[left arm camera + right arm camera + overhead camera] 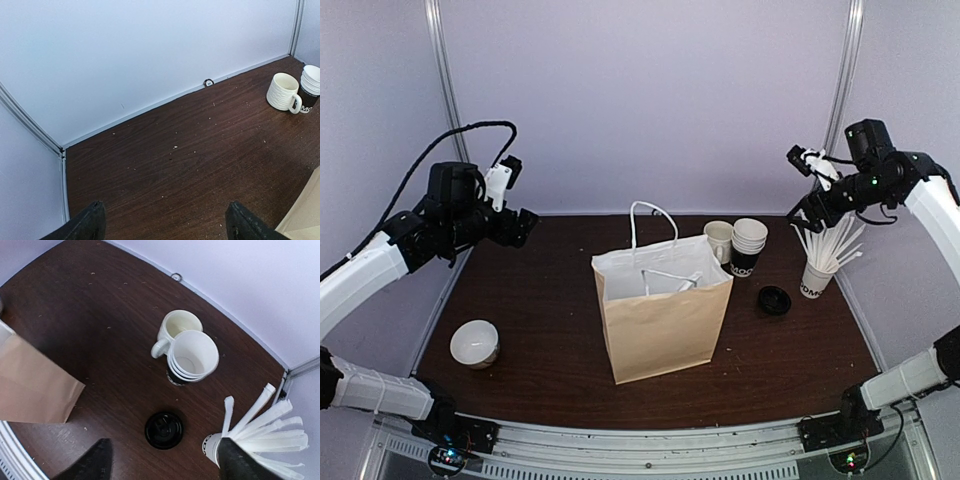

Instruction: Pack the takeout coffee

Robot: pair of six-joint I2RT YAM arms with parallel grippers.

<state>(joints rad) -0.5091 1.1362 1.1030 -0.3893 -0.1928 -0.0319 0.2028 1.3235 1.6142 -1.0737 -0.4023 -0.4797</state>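
The takeout coffee stands unassembled on the far right of the table (540, 300): a stack of white paper cups (748, 248) with a black lettered band sits open-topped, touching or just beside a white mug (719, 240) on its left; its black lid (774, 299) lies flat on the wood, nearer and to the right, apart from the stack; a brown paper bag (665, 320) stands upright and open in the middle, with something thin and white inside that I cannot identify; to the right of the lid is a paper cup of white sticks (816, 278); a white bowl (475, 343) sits near the left edge; the right gripper (164, 450) hangs high over the lid and the sticks, fingers spread wide with nothing between them; the left gripper (165, 215) is raised over the far left of the table, likewise spread wide and empty, well apart from the bag.
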